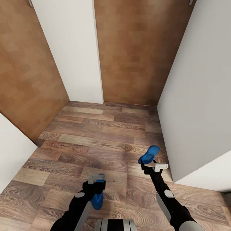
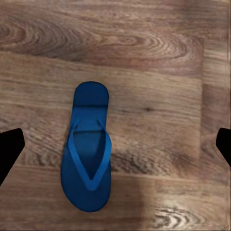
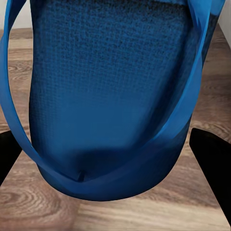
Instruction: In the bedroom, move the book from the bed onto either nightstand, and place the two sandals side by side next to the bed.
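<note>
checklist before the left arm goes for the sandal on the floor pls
1. Left claw open: ok, its fingers stand wide apart.
2. Floor sandal lined up between those fingers: ok, it lies flat with the strap up.
3. Right claw has a firm hold on the second sandal: ok, the sandal sits tilted between the fingers, lifted off the floor.
4. Room beside the right arm: cannot tell; the white wall looks close.
5. Bed in sight for placing: not ok; ahead are brown doors and the wall.

Head camera overlooks floor (image 1: 106, 141); wrist cameras closely face sandals (image 2: 86, 149).
</note>
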